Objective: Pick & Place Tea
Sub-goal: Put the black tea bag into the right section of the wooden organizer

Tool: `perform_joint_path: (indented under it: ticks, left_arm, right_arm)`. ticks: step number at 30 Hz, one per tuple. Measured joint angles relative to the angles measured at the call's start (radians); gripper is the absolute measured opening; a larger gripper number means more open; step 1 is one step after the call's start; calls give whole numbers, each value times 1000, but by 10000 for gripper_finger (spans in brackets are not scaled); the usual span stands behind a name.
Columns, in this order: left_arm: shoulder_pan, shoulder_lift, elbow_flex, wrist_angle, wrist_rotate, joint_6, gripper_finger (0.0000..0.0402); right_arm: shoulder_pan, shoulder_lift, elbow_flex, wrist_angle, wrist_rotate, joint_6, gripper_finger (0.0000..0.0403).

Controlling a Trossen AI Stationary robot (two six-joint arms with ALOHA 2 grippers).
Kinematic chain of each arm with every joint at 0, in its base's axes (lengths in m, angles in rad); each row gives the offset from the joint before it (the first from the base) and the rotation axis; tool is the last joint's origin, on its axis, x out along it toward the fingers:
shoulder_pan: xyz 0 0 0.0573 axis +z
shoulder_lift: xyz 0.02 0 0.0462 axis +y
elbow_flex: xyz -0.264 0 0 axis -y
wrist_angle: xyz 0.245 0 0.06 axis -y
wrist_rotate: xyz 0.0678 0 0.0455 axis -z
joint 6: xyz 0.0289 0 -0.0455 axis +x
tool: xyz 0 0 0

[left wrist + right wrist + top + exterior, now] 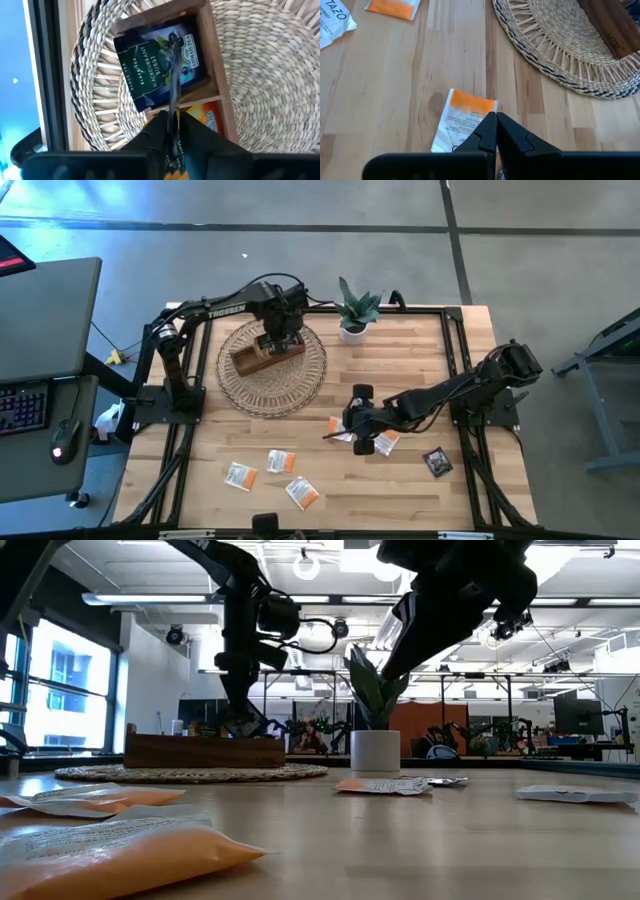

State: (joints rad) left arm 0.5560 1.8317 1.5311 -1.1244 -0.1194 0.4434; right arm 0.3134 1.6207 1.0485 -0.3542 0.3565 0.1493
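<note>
My left gripper (278,340) hangs over the brown wooden tray (250,362) on the woven mat and is shut on a tea sachet seen edge-on (174,85). Below it, one tray compartment holds a dark sachet with a pale green label (157,65). An orange sachet (207,120) lies in the compartment beside it. My right gripper (496,120) is shut and holds nothing. It hovers well above an orange-and-white sachet (462,122) lying flat on the table. More orange sachets (281,461) and a dark one (437,462) lie near the front. My left gripper pinches the sachet's upper edge (175,117) between its two fingers, coming from above and pointing down. The sachet hangs straight below the fingers, edge-on, over the tray's compartment with the dark sachet. Whether its lower edge touches the tray, I cannot tell.
The round woven mat (290,385) lies under the tray at the table's far left. A small potted plant (355,315) stands at the far edge beside it. Orange sachets (110,850) lie close to the near edge. Bare wood stretches along the far right.
</note>
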Motion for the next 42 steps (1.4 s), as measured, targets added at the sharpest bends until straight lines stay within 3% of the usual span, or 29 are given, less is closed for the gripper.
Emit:
perform_joint_path:
  ticks: [9,19,24,30,37,42]
  left_arm:
    - [-2,0,0,96,19,2,108]
    - [0,0,0,105,-165,-136,110]
    - [-17,0,0,74,-60,-166,110]
    - [-80,-15,-2,61,-81,-217,110]
    - [-150,-155,-2,6,-57,-216,110]
    - [-150,-334,-52,29,65,-215,111]
  right_arm:
    - [0,0,0,0,0,0,5]
    - [0,0,0,0,0,0,5]
    - [0,0,1,0,0,0,9]
    - [-8,-1,1,0,23,-2,4]
    - [-45,-1,1,14,118,-170,8]
    - [-51,-1,1,48,228,-280,7]
